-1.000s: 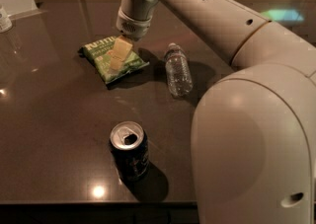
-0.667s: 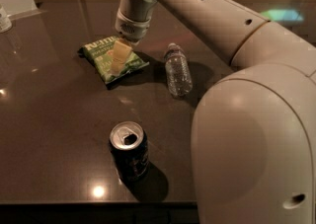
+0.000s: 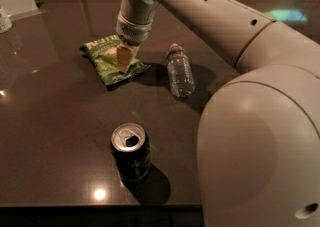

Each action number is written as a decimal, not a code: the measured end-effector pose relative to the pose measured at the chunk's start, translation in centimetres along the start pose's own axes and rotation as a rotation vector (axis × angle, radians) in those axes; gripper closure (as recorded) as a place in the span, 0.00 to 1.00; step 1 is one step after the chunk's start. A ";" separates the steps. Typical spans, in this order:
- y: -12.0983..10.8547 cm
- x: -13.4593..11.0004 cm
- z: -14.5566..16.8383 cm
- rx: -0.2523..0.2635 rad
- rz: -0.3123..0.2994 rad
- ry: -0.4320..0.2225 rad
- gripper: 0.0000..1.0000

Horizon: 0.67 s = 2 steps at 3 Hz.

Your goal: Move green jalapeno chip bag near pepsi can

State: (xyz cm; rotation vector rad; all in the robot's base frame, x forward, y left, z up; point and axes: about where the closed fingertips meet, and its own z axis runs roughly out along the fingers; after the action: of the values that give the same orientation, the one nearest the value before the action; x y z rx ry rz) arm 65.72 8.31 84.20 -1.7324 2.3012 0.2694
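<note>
The green jalapeno chip bag [image 3: 107, 61] lies flat on the dark table at the back left of centre. My gripper [image 3: 124, 59] comes down from the arm above and sits right on the bag's right half, touching or just over it. The pepsi can [image 3: 131, 152] stands upright near the table's front edge, its opened silver top showing, well in front of the bag and apart from it.
A clear plastic water bottle [image 3: 180, 71] lies on its side to the right of the bag. My arm and its large pale body [image 3: 260, 141] fill the right side. The dark table [image 3: 55, 136] ends at a front edge just below the can. A pale object [image 3: 5, 20] is at far left.
My gripper has started closing: the gripper stays on the chip bag with only a slight shift. The bag, the can and the bottle have not moved.
</note>
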 end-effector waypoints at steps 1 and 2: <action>0.4 0.3 -0.9 0.001 -0.009 -0.008 0.88; 1.2 0.4 -2.8 -0.011 -0.063 -0.006 1.00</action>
State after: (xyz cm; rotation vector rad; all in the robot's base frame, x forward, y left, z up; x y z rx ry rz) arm 64.23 7.46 86.76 -1.8036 2.2401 0.2760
